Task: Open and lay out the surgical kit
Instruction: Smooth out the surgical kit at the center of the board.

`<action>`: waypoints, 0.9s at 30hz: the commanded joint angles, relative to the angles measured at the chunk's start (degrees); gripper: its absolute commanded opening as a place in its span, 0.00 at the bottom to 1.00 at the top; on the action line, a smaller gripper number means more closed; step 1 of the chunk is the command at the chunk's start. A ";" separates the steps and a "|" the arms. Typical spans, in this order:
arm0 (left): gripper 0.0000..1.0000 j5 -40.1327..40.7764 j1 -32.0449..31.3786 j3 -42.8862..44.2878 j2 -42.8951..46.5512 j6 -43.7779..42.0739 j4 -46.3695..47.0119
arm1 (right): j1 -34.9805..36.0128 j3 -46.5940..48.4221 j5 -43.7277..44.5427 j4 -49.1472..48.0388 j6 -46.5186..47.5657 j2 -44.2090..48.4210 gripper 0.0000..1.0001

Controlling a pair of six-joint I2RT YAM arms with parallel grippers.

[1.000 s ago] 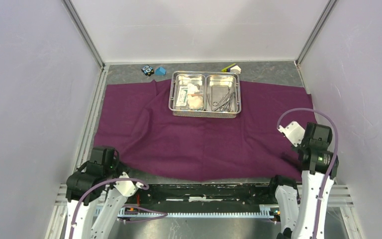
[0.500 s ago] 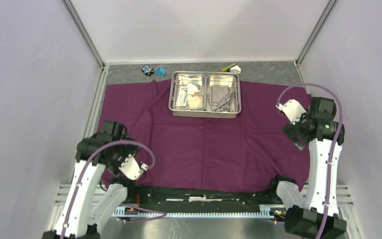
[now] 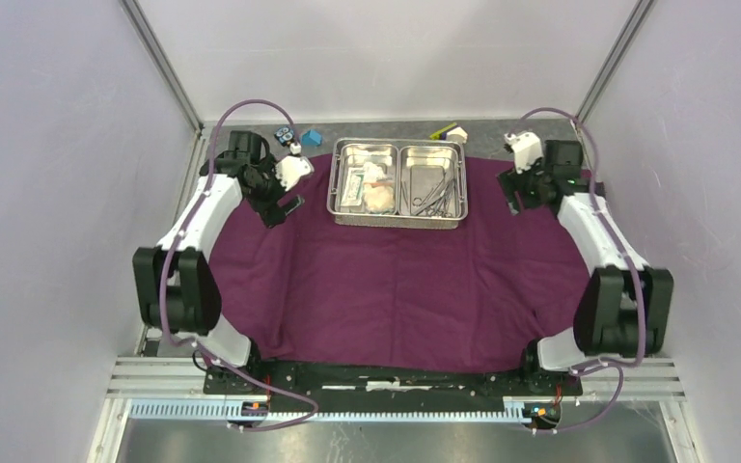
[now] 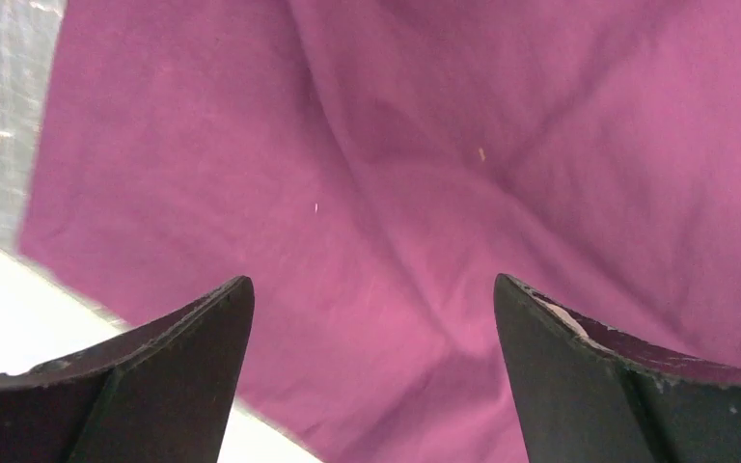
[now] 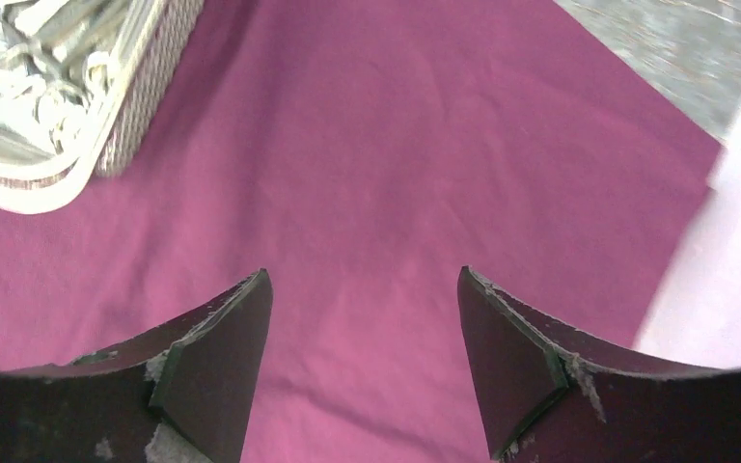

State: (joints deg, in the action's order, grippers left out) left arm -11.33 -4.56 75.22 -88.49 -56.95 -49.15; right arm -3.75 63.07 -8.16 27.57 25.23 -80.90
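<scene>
In the top view, the slim steel clamps and tweezers [image 3: 434, 196] in the right compartment of the shiny two-compartment steel tray [image 3: 396, 223] are too small and tangled to tell apart. Most of them seem to run slantwise, from about 1 to 7 o'clock. The right wrist view cuts the tray [image 5: 77, 183] off at its corner and blurs what is inside.

The tray's long axis runs from 9 to 3 o'clock. It sits at the 12 o'clock end of the large dark-purple cloth wrap [image 3: 396, 289], which lies spread over the grey surface [image 3: 531, 133]. The left compartment holds a flat white packet [image 3: 353, 183] and white gauze wads [image 3: 379, 196].

The left tool [image 3: 282, 205] hangs at the tray's 9 o'clock, over creased cloth [image 4: 396, 193], its fingers [image 4: 193, 328] wide apart and holding nothing. The right tool [image 3: 515, 196] hangs at 3 o'clock, its fingers [image 5: 222, 328] also apart and empty.
</scene>
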 commanded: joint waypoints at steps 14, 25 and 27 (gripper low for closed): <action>0.93 -7.56 0.95 7.10 -22.04 47.36 32.01 | 5.95 14.89 -10.92 -20.99 -16.05 -31.05 0.75; 0.90 -7.20 0.77 3.65 -23.74 51.08 37.29 | 7.78 19.64 -8.49 -21.81 -17.85 -39.52 0.72; 0.88 -6.81 0.76 2.90 -23.90 51.04 37.49 | 8.09 19.23 -7.25 -21.81 -17.60 -39.93 0.69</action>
State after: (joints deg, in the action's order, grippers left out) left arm -17.19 -3.62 79.72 -112.12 -8.58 -14.98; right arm 2.66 80.75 -16.27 7.70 8.51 -119.52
